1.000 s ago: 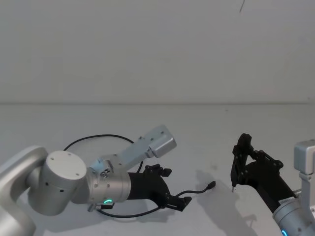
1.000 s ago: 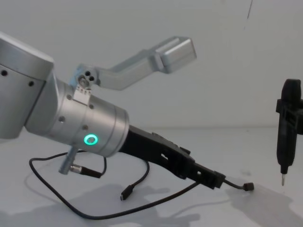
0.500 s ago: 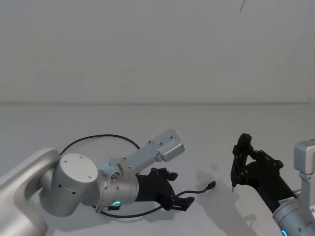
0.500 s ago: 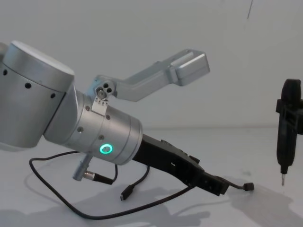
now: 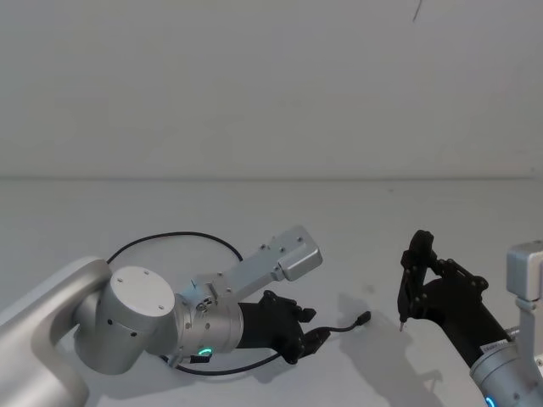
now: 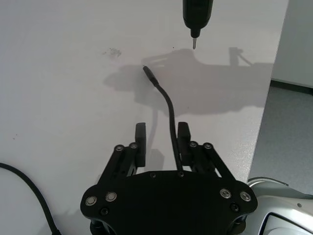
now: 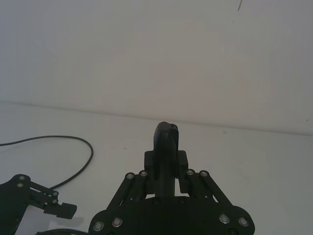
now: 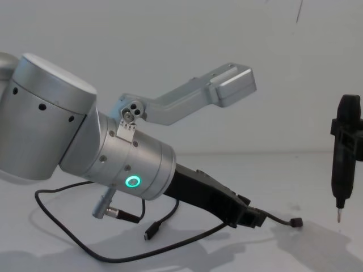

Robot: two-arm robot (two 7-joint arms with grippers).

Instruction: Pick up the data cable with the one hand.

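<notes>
The data cable (image 5: 182,235) is a thin black cord looping on the white table; one plug (image 5: 362,320) lies right of my left gripper (image 5: 316,338). Low over the table, that gripper (image 6: 162,143) stands open and straddles the cable (image 6: 170,110) a short way behind the plug (image 6: 147,71). The cord runs close along one finger (image 6: 184,143). From the chest, the gripper's tip (image 8: 256,218) sits just left of the plug (image 8: 295,222), and the other plug (image 8: 151,232) lies under the wrist. My right gripper (image 5: 422,284) hovers at the right, shut on a black pen-like tool (image 8: 345,153).
A short lead with a silver barrel connector (image 8: 113,212) hangs beneath the left wrist. The tool's metal tip (image 6: 194,45) points down just beyond the plug. The table's edge (image 6: 270,98) drops to the floor beside the left gripper. A white wall stands behind.
My left wrist has moved to the right and down and rolled, with the gripper staying low by the cable's plug end. The right arm and its tool have not moved.
</notes>
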